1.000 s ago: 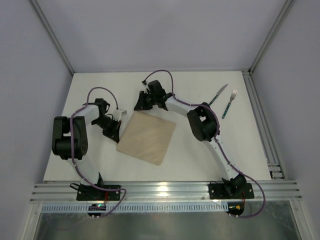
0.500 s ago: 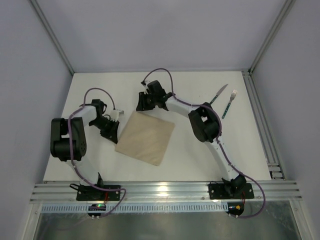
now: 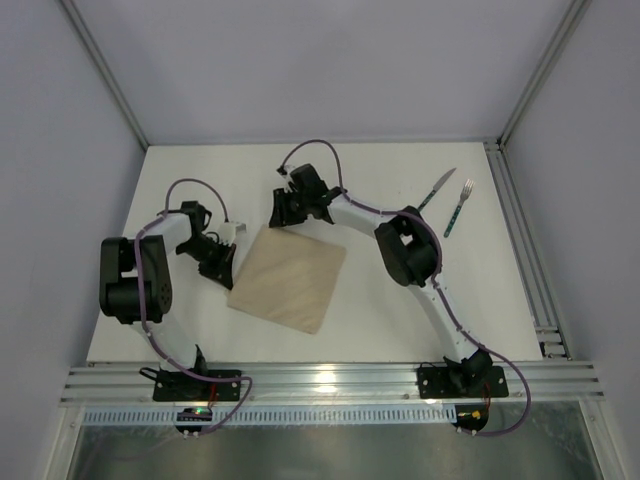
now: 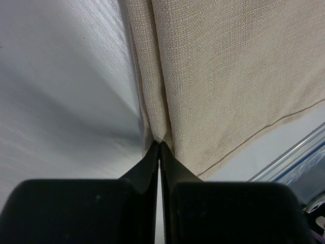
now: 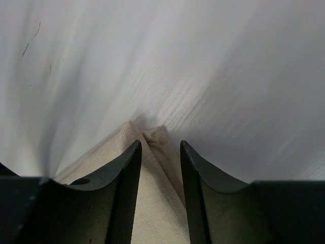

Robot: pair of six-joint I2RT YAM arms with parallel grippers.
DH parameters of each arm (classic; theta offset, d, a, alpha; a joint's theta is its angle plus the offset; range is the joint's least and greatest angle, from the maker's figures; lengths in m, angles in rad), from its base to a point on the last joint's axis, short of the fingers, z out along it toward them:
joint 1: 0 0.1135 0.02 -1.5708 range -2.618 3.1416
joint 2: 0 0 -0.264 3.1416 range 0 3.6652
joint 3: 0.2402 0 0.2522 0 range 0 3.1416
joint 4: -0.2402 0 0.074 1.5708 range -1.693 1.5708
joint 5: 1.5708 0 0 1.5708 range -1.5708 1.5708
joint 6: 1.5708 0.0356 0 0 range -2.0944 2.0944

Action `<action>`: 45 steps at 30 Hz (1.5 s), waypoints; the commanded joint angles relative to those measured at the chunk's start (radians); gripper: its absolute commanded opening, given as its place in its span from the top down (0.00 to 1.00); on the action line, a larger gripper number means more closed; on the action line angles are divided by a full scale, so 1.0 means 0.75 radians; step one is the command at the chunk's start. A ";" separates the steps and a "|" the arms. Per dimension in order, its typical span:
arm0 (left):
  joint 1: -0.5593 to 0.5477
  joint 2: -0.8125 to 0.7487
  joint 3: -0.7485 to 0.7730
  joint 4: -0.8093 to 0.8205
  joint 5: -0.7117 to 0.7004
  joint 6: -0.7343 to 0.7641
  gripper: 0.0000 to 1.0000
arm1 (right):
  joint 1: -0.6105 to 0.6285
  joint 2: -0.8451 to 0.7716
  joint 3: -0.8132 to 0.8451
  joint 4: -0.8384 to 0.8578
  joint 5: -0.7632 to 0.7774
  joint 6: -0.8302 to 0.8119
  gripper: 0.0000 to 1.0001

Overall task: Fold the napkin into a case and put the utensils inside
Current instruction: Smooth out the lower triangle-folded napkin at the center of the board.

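Top view: napkin (image 3: 288, 283) lies as a folded square mid-table (image 3: 200, 180). Left gripper (image 3: 222, 268) is at its 9 o'clock corner, right gripper (image 3: 280, 215) at its 12 o'clock corner. Knife (image 3: 437, 188) and fork (image 3: 459, 207) lie side by side, well apart at the napkin's 2 o'clock.
Left wrist: jaws closed, tips pinching the napkin's edge, cloth creased into them.
Right wrist: jaws narrowly apart, straddling the napkin corner, not clamping it.
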 commanded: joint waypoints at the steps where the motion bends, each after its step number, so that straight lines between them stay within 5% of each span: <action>1: 0.006 -0.039 -0.015 -0.018 0.022 0.031 1.00 | 0.002 -0.146 -0.011 0.042 0.037 -0.038 0.59; 7: 0.004 -0.050 -0.031 -0.006 0.022 0.027 1.00 | 0.035 -0.183 -0.073 0.091 -0.043 -0.093 0.52; 29: 0.006 -0.056 -0.033 -0.014 0.026 0.035 1.00 | 0.072 -0.001 0.044 0.001 -0.002 -0.054 0.53; 33: 0.004 -0.058 -0.031 -0.018 0.030 0.035 1.00 | 0.072 0.015 0.048 0.016 -0.010 -0.030 0.65; 37: 0.004 -0.056 -0.033 -0.026 0.038 0.047 1.00 | 0.067 0.027 0.064 0.048 0.010 -0.013 0.93; 45: 0.006 -0.050 -0.042 -0.045 0.054 0.064 1.00 | 0.035 0.038 0.093 0.140 -0.025 0.138 0.96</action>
